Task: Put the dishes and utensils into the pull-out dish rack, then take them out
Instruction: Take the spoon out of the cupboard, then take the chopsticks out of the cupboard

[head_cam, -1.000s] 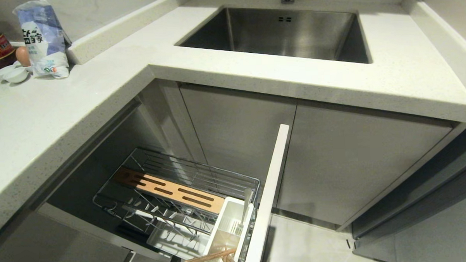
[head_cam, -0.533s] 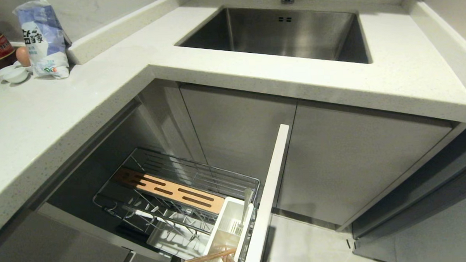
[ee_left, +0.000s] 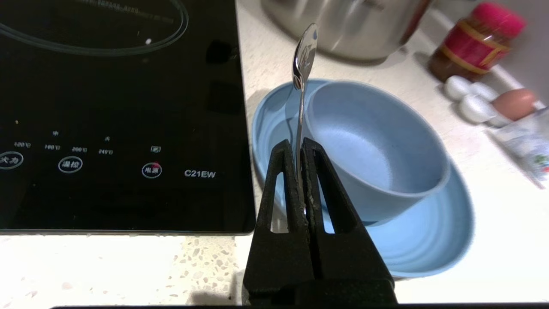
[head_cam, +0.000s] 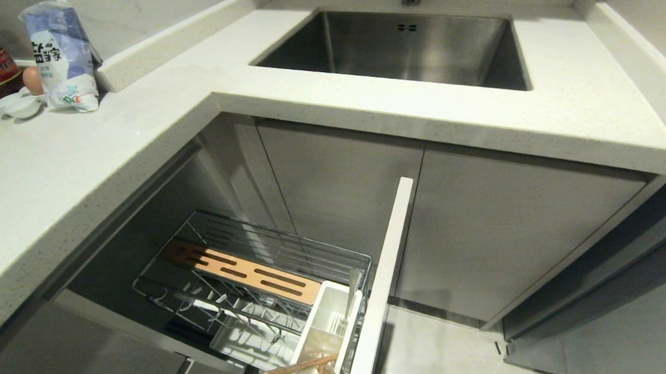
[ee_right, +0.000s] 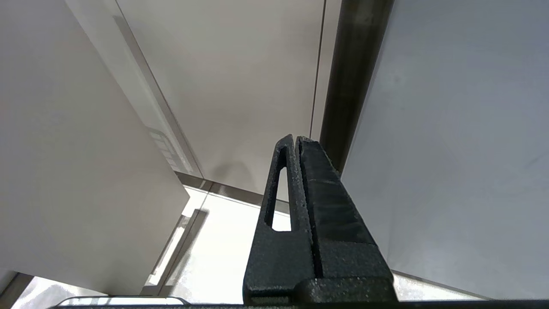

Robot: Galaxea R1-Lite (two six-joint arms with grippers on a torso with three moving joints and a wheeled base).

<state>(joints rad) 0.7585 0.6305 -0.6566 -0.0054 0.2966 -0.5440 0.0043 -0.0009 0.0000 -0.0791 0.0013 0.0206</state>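
In the left wrist view my left gripper (ee_left: 299, 143) is shut on the handle of the silver spoon (ee_left: 303, 60), whose bowl end points away from me. It hangs over the near rim of the blue bowl (ee_left: 377, 159), which sits in the light-blue plate (ee_left: 429, 240) on the counter. In the head view the pull-out dish rack (head_cam: 290, 241) stands open below the counter, with its wooden bar (head_cam: 247, 276) and pale front (head_cam: 388, 262). The chopsticks (head_cam: 300, 367) lie in its white caddy (head_cam: 327, 325). My right gripper (ee_right: 296, 138) is shut and empty, low beside cabinet panels.
A black induction hob (ee_left: 120, 107) lies right beside the plate. Behind the plate stand a steel pot (ee_left: 343, 25), a red-lidded jar (ee_left: 472, 43), small white saucers (ee_left: 465, 101) and an egg (ee_left: 512, 101). The steel sink (head_cam: 405, 46) is at the back of the counter.
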